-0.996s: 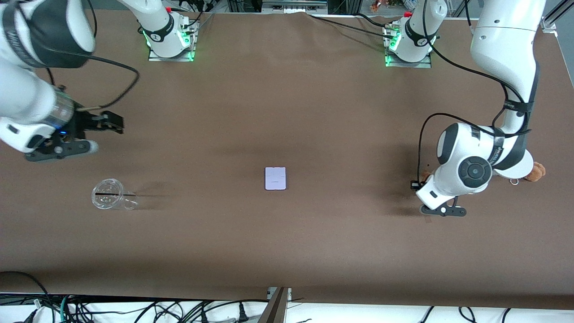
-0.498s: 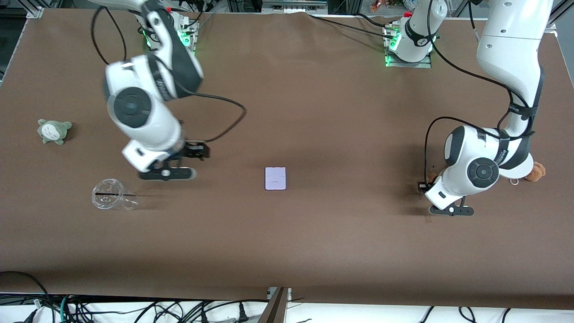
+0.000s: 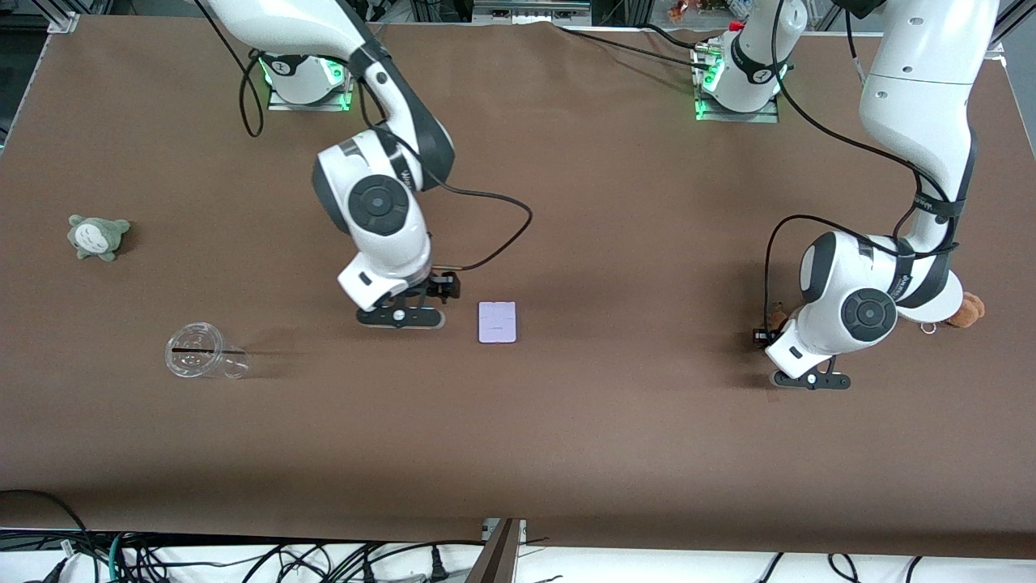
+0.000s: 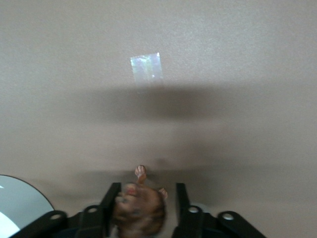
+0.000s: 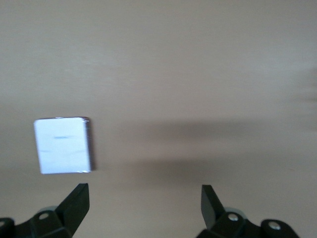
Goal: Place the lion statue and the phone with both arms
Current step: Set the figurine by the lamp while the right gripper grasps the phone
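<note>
The phone (image 3: pixel 497 322), a pale lavender rectangle, lies flat at the table's middle. My right gripper (image 3: pixel 402 316) hangs well above the table beside it on the right arm's side, open and empty. In the right wrist view the phone (image 5: pixel 63 145) lies just off the gripper (image 5: pixel 145 191), outside one finger. My left gripper (image 3: pixel 809 380) is low over the table near the left arm's end. In the left wrist view it (image 4: pixel 146 186) is drawn in on the reddish-brown lion statue (image 4: pixel 140 210), whose paw pokes out ahead. The lion is partly hidden under the hand in the front view.
A grey-green plush toy (image 3: pixel 98 236) and a clear plastic cup on its side (image 3: pixel 201 352) lie near the right arm's end. An orange-brown plush toy (image 3: pixel 967 310) is partly hidden by the left arm. A shiny tape patch (image 4: pixel 146 68) lies ahead of the left gripper.
My right arm has swept from its end of the table to just beside the phone, uncovering the grey-green plush toy. My left arm has shifted slightly toward its own end.
</note>
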### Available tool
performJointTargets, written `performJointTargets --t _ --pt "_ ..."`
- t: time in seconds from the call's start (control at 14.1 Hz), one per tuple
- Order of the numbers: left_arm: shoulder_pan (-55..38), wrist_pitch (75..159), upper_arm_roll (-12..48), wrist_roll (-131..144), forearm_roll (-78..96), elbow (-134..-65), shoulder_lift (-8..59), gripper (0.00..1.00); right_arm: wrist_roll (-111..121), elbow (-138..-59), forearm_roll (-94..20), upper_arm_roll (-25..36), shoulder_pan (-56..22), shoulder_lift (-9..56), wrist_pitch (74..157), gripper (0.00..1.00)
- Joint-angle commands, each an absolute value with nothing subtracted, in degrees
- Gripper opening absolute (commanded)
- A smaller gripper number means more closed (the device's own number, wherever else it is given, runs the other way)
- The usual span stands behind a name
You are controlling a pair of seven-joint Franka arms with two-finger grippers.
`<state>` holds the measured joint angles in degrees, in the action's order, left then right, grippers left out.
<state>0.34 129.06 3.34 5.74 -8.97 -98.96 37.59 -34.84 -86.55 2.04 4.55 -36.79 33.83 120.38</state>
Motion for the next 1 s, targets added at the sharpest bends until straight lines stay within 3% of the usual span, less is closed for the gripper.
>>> performJointTargets --t 0.0,0.43,0.92 --pt "0.27 125.26 4.04 6.41 -9.32 -98.35 35.86 1.0 -39.19 -85.87 2.37 5.19 -39.81 38.65 128.02 1.0" --pt "0.18 118.76 9.04 6.42 -9.32 -95.03 29.71 1.0 -43.59 -85.61 2.46 5.19 -43.59 46.75 142.28 1.0" --pt "0.09 98.9 12.04 5.71 -9.4 -79.29 26.64 1.0 -43.68 -82.18 2.46 5.19 -44.74 50.36 142.73 1.0"
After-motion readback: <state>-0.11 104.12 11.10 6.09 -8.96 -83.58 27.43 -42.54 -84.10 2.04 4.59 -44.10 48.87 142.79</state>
